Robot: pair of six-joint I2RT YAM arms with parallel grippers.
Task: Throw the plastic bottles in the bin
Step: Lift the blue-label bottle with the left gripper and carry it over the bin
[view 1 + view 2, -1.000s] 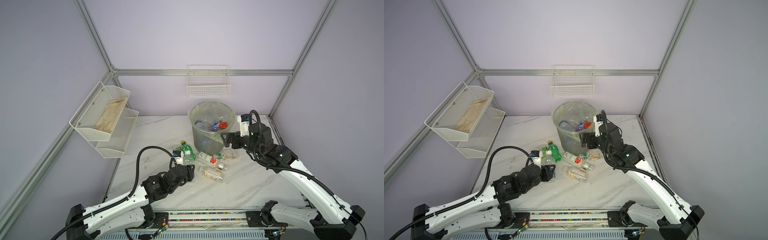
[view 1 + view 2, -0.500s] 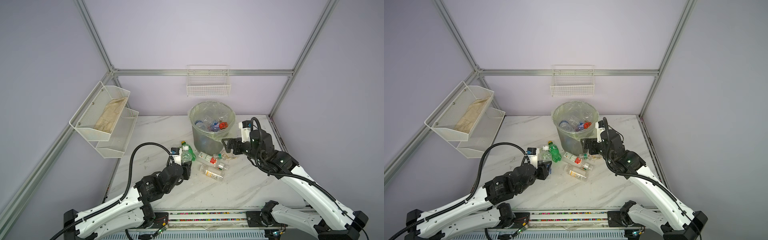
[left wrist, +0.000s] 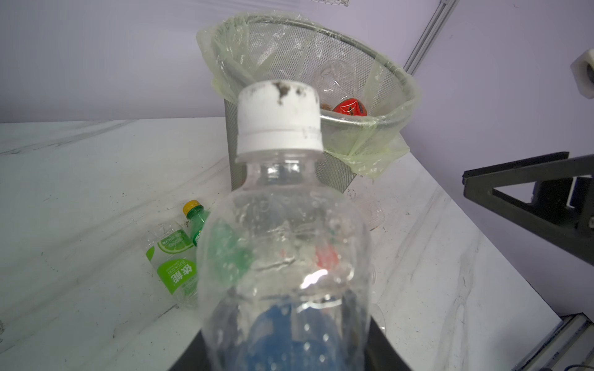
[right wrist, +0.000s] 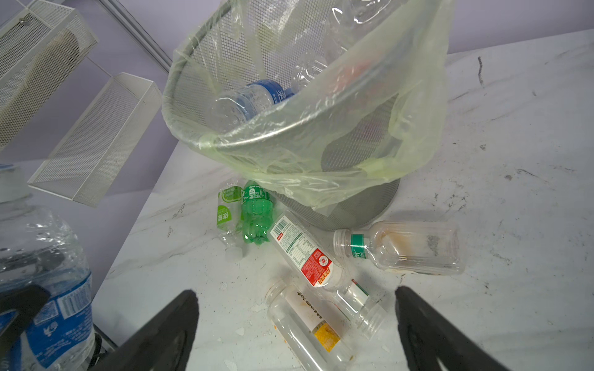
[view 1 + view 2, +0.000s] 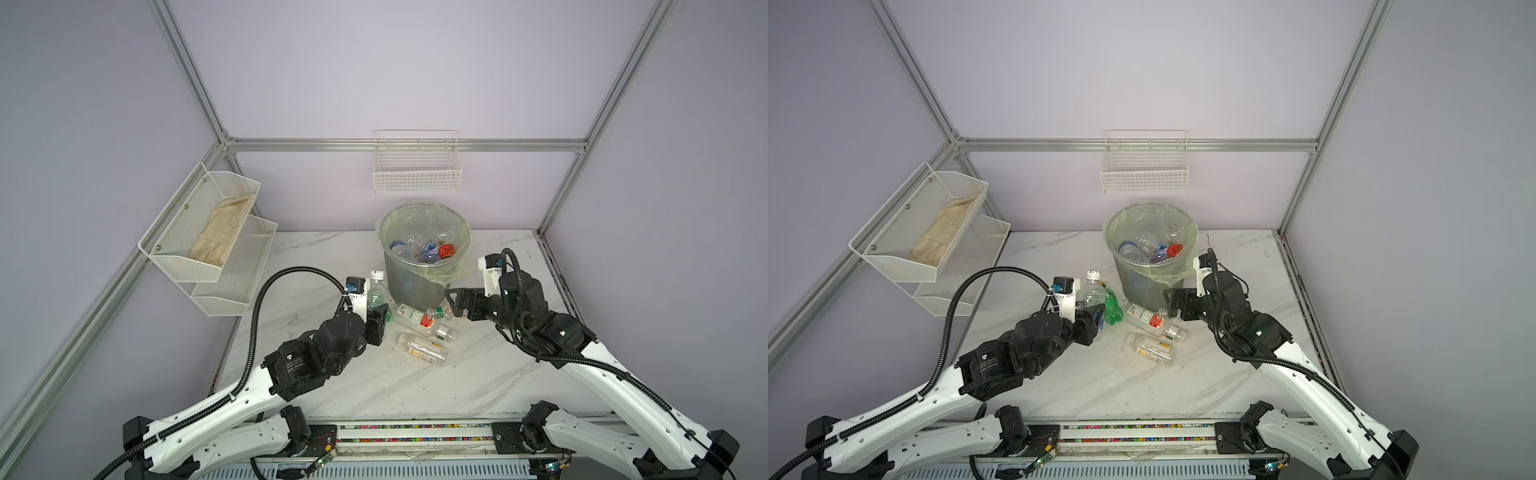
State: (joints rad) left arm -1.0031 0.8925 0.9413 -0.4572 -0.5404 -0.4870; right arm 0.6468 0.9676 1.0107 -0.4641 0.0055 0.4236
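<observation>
Left hand [image 5: 375, 319] has risen off the surface [image 5: 478, 374] since a second ago. It is clamped round the lower, blue-labelled body of a clear white-capped bottle [image 5: 376, 289], which stands cap up just beside the bin [image 5: 409, 286] wall. Right hand [image 4: 295, 294] has come down from beside the bin rim — jaws spread wide, holding nothing — and hangs over the red-labelled bottle [image 4: 302, 253] and orange-labelled bottle [image 4: 305, 324] lying before the bin. A green bottle [image 4: 257, 212] lies at the bin's foot; several discarded bottles [image 5: 419, 249] lie inside it.
</observation>
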